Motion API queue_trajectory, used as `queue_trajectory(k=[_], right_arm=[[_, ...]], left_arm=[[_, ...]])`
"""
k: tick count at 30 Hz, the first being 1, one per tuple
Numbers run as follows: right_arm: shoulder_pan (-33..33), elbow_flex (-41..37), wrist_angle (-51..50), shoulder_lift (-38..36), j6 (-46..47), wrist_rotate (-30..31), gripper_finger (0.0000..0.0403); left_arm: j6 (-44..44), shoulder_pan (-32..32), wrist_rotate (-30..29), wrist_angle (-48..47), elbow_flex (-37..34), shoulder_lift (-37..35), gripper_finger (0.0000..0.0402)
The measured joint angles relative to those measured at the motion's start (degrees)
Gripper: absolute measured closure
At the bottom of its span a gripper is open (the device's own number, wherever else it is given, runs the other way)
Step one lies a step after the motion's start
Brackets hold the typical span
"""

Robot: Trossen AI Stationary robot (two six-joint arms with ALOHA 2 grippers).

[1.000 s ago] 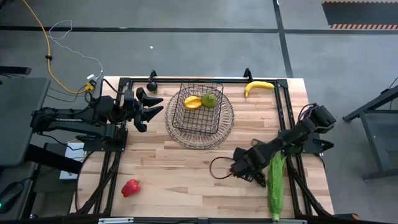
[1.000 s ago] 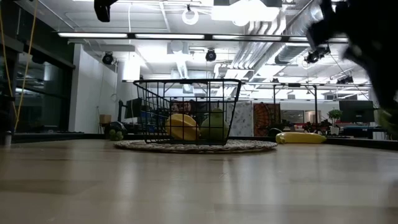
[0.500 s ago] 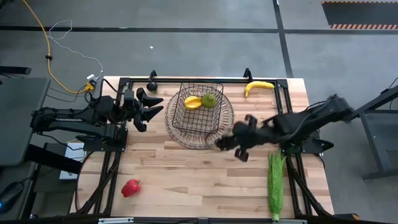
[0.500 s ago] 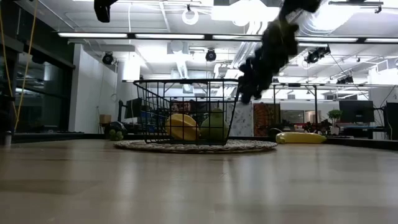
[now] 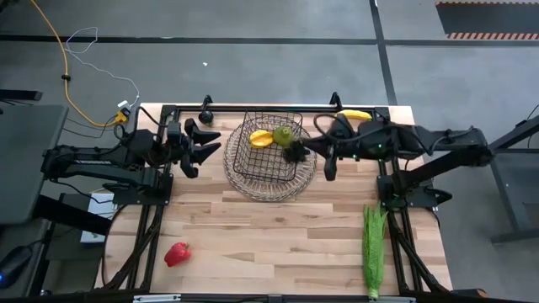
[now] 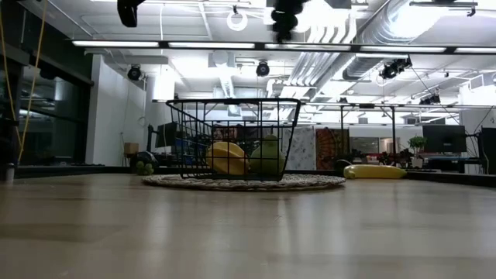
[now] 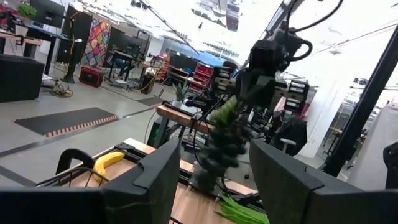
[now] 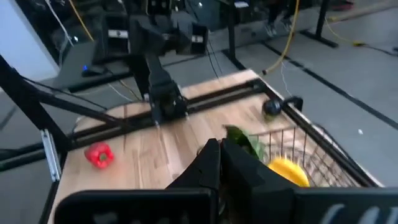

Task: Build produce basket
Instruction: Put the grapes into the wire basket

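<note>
Holding the grapes [image 5: 294,152] over the basket [image 5: 271,181] edge, right gripper [image 5: 301,151] fingers clamped on the bunch. Risking spilling onto the table [image 5: 253,236] if releasing early. Left gripper [image 5: 206,143] waiting nearby, fingers apart.

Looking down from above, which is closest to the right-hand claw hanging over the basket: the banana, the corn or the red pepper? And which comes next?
From the right gripper, at the basket's right edge, high view:
1. Banana: just behind the arm, at the table's far edge.
2. Corn: on the table's near right side.
3. Red pepper: farthest, at the near left corner.
</note>
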Motion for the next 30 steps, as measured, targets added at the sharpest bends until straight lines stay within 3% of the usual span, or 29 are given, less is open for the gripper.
queue_trajectory(k=[5,19,24,30], right_arm=[[-2.34,0.00,1.38,0.00,-1.37,-4.56,0.0403],[-3.02,0.00,1.68,0.33,-2.43,-4.83,0.0403],[-4.37,0.00,2.16,3.09,-2.82,-6.26,0.0403],[-9.17,0.00,9.61,9.26,-5.58,-11.07,0.0403]], left_arm=[[1.32,0.00,0.04,2.49,0.00,-0.01,0.0220],[2.13,-0.01,0.04,6.08,0.00,-0.02,0.0220],[0.39,0.00,0.15,7.18,0.00,-0.02,0.0220],[0.42,0.00,0.57,8.01,0.00,0.00,0.0220]])
